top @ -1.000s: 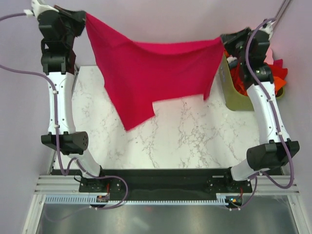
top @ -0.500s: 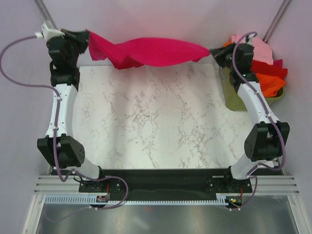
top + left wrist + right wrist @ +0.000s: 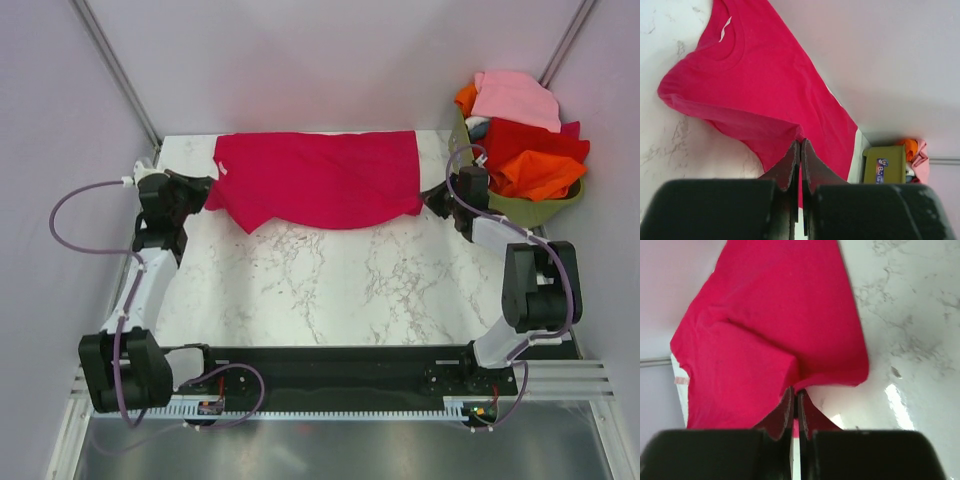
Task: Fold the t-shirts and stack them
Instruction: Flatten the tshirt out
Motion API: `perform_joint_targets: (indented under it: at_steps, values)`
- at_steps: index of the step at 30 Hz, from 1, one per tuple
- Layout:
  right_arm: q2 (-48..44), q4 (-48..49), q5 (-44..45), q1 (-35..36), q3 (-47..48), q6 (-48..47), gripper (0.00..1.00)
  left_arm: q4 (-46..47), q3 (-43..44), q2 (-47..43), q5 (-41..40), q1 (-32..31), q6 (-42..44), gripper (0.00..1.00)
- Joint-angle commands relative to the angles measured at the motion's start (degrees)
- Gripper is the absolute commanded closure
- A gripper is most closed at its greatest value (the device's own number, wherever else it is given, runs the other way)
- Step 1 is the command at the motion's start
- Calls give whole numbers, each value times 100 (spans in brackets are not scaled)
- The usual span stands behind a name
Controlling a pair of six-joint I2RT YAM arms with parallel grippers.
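Close in the wrist views, the left gripper (image 3: 800, 144) and right gripper (image 3: 796, 392) are seen clamped on barely visible pinches of the crimson t-shirt (image 3: 320, 178), whose spread along the far table (image 3: 330, 290), beside the basket (image 3: 535, 210) of heaped t-shirts (image 3: 515, 95), is shown in full from overhead.

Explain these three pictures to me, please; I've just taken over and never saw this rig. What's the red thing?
The overhead picture looks down on two robot arms bolted at the near edge of a marble table. The other two come from a camera on each wrist, with that arm's own dark fingers at the bottom. A crimson t-shirt lies spread along the table's far side. The left gripper pinches its left edge, the right gripper its right edge; both are shut on the cloth. At far right, an olive-green basket holds more tees: pink, red, orange.
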Motion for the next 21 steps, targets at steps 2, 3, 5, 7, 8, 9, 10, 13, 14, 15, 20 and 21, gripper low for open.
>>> perform_joint_targets:
  at_steps: [2, 3, 5, 7, 8, 9, 10, 13, 14, 15, 20, 21]
  values:
    - [-543, 460, 114, -44, -706, -397, 100, -223, -703, -1022, -73, 4, -208, 98]
    - [-622, 460, 123, -44, -1012, -424, 100, -400, -792, -1225, -125, 4, -190, 98]
    - [-912, 442, 184, -53, -1295, -503, 100, -952, -1073, -1803, -327, 4, -181, 98]
    - [-1254, 346, 237, -53, -1656, -635, 100, -1340, -1180, -2201, -511, 4, -94, 98]
    - [-1378, 285, 255, -53, -1813, -687, 100, -1516, -1241, -2638, -512, 4, -50, 98]
    - [-1501, 101, 281, -53, -1876, -775, 100, -1935, -1259, -2833, -721, 4, 3, 98]
    - [-1763, 30, 290, -53, -1946, -802, 100, -2131, -1268, -3062, -897, 4, 64, 98]
    - [-2290, -217, 203, -44, -2192, -846, 100, -2695, -1329, -3774, -970, 4, 257, 98]
    - [-2424, -261, 141, -53, -2315, -863, 100, -2756, -1382, -3915, -909, 4, 319, 98]
    - [-2564, -331, 132, -53, -2360, -872, 100, -2818, -1408, -4073, -856, 4, 355, 98]
    - [-3461, -1007, 193, -53, -2597, -1013, 100, -3547, -1400, -4628, -882, 4, 443, 98]
    - [-3558, -1191, 185, -53, -2667, -1039, 100, -3626, -1391, -4663, -882, 4, 460, 98]
